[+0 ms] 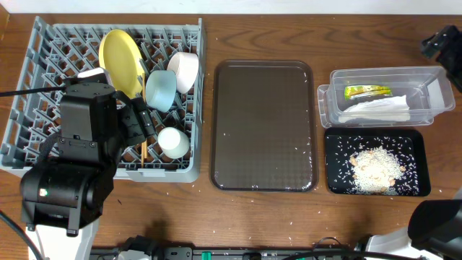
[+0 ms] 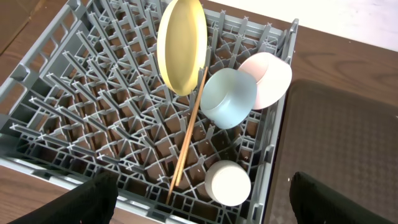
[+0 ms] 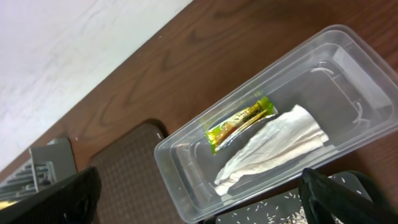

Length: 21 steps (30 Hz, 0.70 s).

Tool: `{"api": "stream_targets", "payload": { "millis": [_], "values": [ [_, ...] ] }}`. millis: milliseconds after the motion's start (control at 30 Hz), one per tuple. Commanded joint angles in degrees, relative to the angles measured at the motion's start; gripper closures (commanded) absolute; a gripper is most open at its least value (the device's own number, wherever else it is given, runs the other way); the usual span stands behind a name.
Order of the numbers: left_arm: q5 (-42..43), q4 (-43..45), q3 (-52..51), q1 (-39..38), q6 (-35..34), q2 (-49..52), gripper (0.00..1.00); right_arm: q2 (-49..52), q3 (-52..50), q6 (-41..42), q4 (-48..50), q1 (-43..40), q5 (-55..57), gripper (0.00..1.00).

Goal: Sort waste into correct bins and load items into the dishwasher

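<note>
The grey dish rack (image 1: 43, 87) holds the yellow plate (image 1: 121, 61), light blue bowl (image 1: 160, 89), white bowl (image 1: 184, 70), white cup (image 1: 174, 142) and chopsticks (image 2: 189, 127). The clear tub (image 1: 382, 76) holds the green-and-yellow wrapper (image 1: 367, 92) and white napkin (image 1: 377, 110). The black tray (image 1: 411, 141) holds rice crumbs (image 1: 375, 167). My left gripper (image 2: 202, 202) is open and empty above the rack's near edge, by the cup (image 2: 228, 183). My right gripper (image 3: 199, 199) is open and empty above the tub (image 3: 186, 155).
The dark brown serving tray (image 1: 263, 123) lies in the middle between rack and bins, with a few stray rice grains on it. The wooden table (image 1: 260, 36) runs behind everything. The right arm's body (image 1: 444, 43) sits at the far right edge.
</note>
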Motion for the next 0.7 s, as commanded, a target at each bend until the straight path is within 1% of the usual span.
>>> {"api": "stream_targets", "payload": {
  "millis": [0,33,100,133,167,200,267,367,500,667],
  "values": [
    [-0.1,-0.1,0.1,0.0,-0.5,0.2,0.11,-4.9,0.6,-1.1,-0.2,7.6,9.0,0.01],
    [-0.1,-0.1,0.1,0.0,-0.5,0.2,0.11,-6.1,0.6,-2.7,-0.1,12.1,16.5,0.01],
    [-0.1,-0.1,0.1,0.0,-0.5,0.2,0.11,-7.3,0.6,-5.0,0.5,18.6,25.9,0.01],
    [-0.1,-0.1,0.1,0.0,-0.5,0.2,0.11,-7.9,0.6,-7.5,1.5,22.1,29.8,0.01],
    [-0.1,-0.1,0.1,0.0,-0.5,0.2,0.11,-8.5,0.6,-11.8,3.1,25.8,31.7,0.01],
    [-0.1,-0.1,0.1,0.0,-0.5,0.2,0.11,-8.8,0.6,-14.9,4.2,27.6,31.7,0.01],
    [-0.1,-0.1,0.1,0.0,-0.5,0.2,0.11,-9.3,0.6,-18.5,7.2,30.9,31.6,0.01],
    [-0.1,-0.1,0.1,0.0,-0.5,0.2,0.11,-10.1,0.3,-18.5,8.9,32.1,29.4,0.01],
    [-0.1,-0.1,0.1,0.0,-0.5,0.2,0.11,-12.9,-3.6,-18.5,11.6,32.0,27.8,0.01],
    [-0.1,-0.1,0.1,0.0,-0.5,0.2,0.11,-22.6,-19.2,-18.8,22.6,32.0,27.8,0.01]
  ]
}}
